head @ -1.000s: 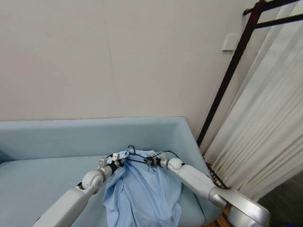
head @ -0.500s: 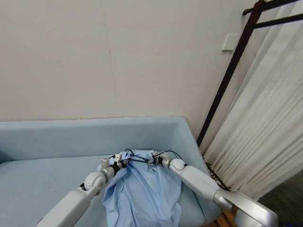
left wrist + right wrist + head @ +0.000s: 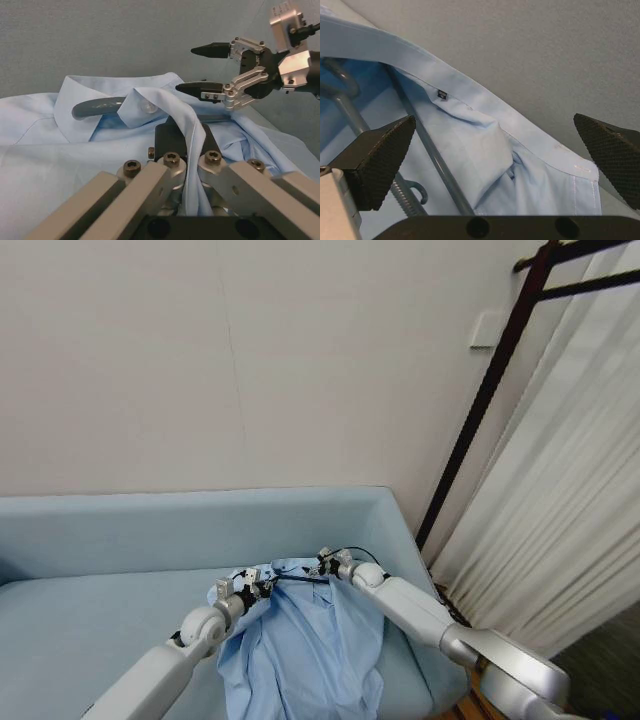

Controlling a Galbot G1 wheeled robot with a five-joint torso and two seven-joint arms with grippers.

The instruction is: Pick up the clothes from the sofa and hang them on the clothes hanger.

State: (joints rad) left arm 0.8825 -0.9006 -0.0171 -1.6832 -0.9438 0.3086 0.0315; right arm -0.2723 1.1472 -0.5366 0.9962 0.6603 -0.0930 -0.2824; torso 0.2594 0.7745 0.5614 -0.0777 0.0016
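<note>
The shirt [image 3: 300, 650] is plain light blue, with a small dark label [image 3: 442, 94] inside its collar. The hanger [image 3: 97, 107] through it is dark grey. The sofa [image 3: 120, 540] is a paler, greyish blue. The right gripper [image 3: 186, 69] is silver with black fingers, their pads [image 3: 380, 160] cross-hatched. The wall [image 3: 250, 360] is off-white, the clothes rack [image 3: 480, 410] dark brown, the curtain [image 3: 560, 510] white.

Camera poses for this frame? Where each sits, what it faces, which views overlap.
Head: on the robot's head, looking down over both arms at the shirt on the sofa.
Left wrist: behind the left gripper, facing the shirt's collar, the hanger and the open right gripper.
Right wrist: between its open fingers, facing collar and hanger.
Both wrist views share collar and hanger.
</note>
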